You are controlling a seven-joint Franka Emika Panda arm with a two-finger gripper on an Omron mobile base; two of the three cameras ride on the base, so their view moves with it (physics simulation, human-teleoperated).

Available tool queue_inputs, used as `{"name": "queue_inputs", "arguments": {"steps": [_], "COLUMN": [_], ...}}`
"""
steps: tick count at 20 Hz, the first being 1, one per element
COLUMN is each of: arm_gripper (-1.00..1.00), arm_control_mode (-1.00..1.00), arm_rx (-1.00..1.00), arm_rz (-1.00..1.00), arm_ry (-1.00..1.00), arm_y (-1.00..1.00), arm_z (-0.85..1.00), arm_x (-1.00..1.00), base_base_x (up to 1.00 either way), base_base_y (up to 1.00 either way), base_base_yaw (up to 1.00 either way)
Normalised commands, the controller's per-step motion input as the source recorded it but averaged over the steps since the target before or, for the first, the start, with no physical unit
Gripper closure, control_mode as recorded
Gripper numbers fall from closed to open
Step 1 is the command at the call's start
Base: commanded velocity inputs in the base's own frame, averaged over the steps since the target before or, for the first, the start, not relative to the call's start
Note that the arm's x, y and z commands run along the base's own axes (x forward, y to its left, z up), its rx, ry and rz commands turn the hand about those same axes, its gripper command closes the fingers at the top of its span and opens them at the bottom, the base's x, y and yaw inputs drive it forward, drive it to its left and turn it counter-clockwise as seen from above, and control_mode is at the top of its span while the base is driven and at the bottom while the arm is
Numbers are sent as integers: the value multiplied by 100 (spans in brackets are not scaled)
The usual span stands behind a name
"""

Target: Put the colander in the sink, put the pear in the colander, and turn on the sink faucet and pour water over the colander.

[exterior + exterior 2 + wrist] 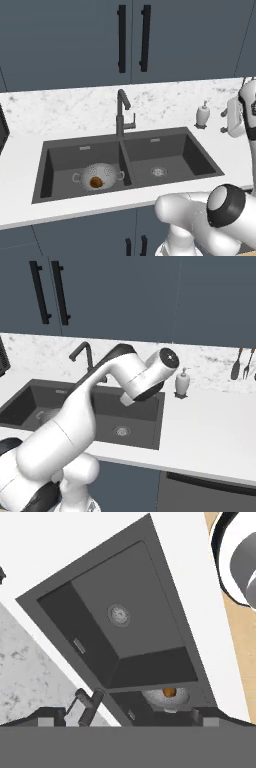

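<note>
Already the pear [96, 182] lies in the colander [98, 176]; the tap remains.

Nearest, the gripper [248, 111] hangs high over the counter, its fingers apparently spread and empty, though its tips are poorly seen. Below, the sink [200, 161] holds the colander in its left basin. Behind the divider stands the sink faucet [122, 114], with no water running. The risk: its spout may not point over the left basin, so the stream could miss the colander, and the small side lever may slip between the wide fingers. One colander, one pear, two basins, two drains, one faucet.
</note>
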Motion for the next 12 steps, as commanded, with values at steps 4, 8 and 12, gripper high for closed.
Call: {"name": "queue_inputs", "arguments": {"steps": [4,8,12], "arm_gripper": [-100,-100,-100], "arm_control_mode": [-100,-100,-100], "arm_rx": [29,35,23], "arm_rz": [0,0,0], "arm_ry": [-15,-31,-18], "arm_y": [0,0,28], "arm_z": [-84,-46,-30], "arm_x": [9,18,44], "base_base_x": [0,0,0], "base_base_y": [0,0,0], "base_base_yaw": [0,0,0]}}
